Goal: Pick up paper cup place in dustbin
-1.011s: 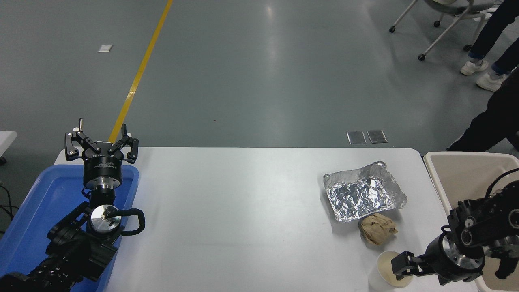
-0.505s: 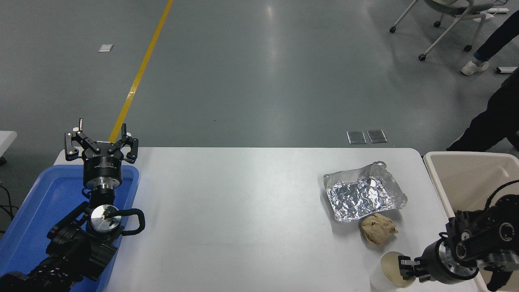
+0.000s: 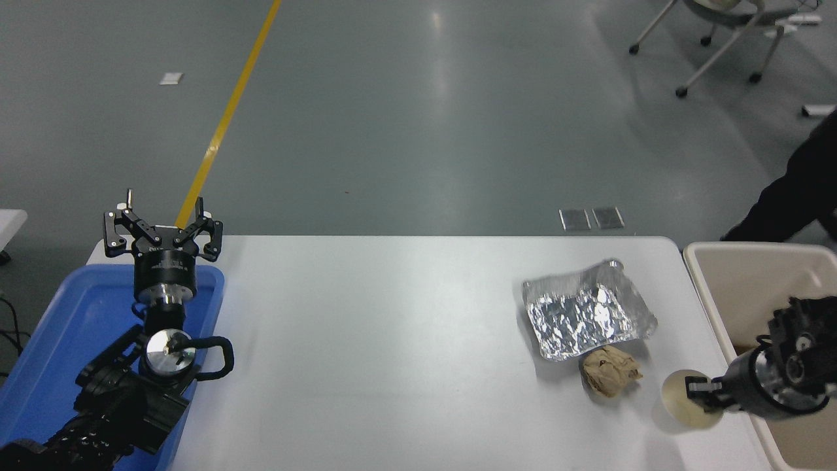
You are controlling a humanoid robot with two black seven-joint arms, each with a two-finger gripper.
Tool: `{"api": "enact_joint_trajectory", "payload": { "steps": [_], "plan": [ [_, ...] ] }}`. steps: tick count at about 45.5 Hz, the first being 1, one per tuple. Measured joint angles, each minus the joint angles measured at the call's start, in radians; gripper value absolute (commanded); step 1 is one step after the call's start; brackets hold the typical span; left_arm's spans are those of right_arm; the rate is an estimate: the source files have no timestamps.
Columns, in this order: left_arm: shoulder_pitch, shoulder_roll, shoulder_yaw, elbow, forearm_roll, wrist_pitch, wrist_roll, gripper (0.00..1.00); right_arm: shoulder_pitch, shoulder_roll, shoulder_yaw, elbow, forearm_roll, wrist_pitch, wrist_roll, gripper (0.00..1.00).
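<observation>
The paper cup [image 3: 680,399] is small and white with a cream inside. It is held tilted above the table's right front, its mouth facing me. My right gripper [image 3: 701,395] comes in from the right edge and is shut on the cup's rim, one finger inside the mouth. The dustbin [image 3: 739,288] is a large beige bin standing just right of the table; my right arm reaches over its front part. My left gripper [image 3: 163,226] is parked open over the far end of a blue tray at the left.
A crinkled silver foil tray [image 3: 588,311] lies at the table's right, with a crumpled brown paper wad [image 3: 610,370] just in front of it, left of the cup. The blue tray [image 3: 59,327] sits at the left edge. A person's dark sleeve [image 3: 801,190] shows at the upper right.
My right gripper has lifted the cup off the table's front edge and carried it up and to the right, toward the dustbin. The left arm has not moved.
</observation>
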Motion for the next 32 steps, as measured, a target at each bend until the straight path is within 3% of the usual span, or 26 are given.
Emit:
{"api": "enact_joint_trajectory", "payload": {
  "steps": [17,32],
  "plan": [
    [0.002,0.002,0.000,0.000,0.000,0.000,0.000,0.99,0.502,-0.002,-0.227,0.020,-0.023,0.250,0.044,0.00],
    [0.001,0.003,0.000,0.000,0.000,0.000,0.000,0.99,0.598,-0.003,-0.295,-0.046,-0.079,0.331,0.054,0.00]
  ]
}}
